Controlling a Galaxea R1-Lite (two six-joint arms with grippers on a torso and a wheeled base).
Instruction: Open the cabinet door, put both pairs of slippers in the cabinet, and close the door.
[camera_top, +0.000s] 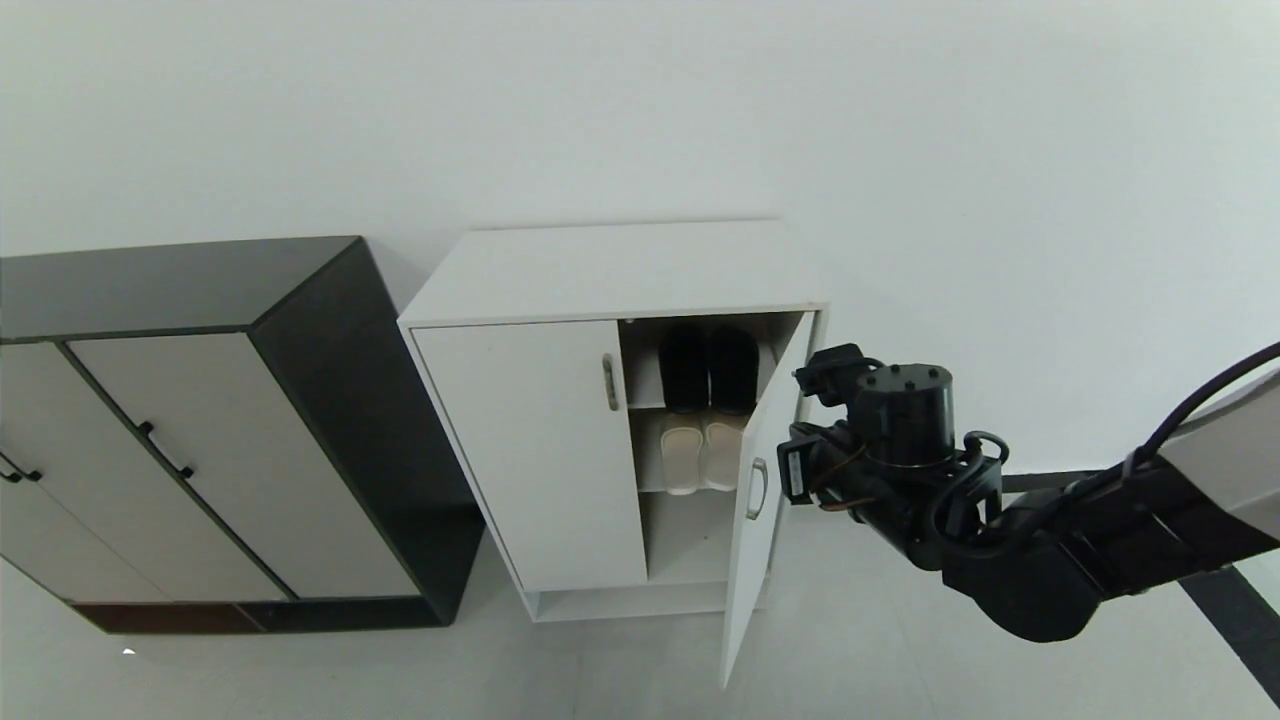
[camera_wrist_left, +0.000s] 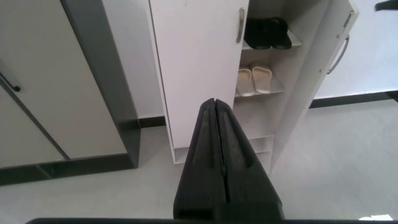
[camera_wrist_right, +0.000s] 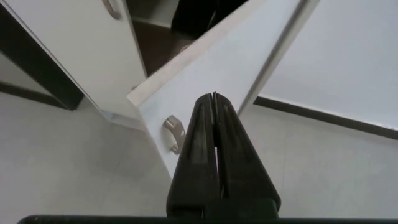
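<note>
The white cabinet (camera_top: 610, 270) has its left door (camera_top: 535, 450) closed and its right door (camera_top: 760, 500) swung partly open. A black pair of slippers (camera_top: 708, 368) lies on the top shelf, and a white pair (camera_top: 702, 452) on the shelf below. Both pairs also appear in the left wrist view, black (camera_wrist_left: 267, 32) above white (camera_wrist_left: 255, 79). My right gripper (camera_wrist_right: 214, 99) is shut and empty, its tip at the outer face of the open door (camera_wrist_right: 249, 50), close to the handle (camera_wrist_right: 174, 132). My left gripper (camera_wrist_left: 214, 102) is shut and empty, held back from the cabinet front.
A dark cabinet (camera_top: 300, 330) with grey doors stands against the white cabinet's left side. A white wall is behind both. Light floor lies in front, with a dark strip (camera_top: 1230, 600) at the right.
</note>
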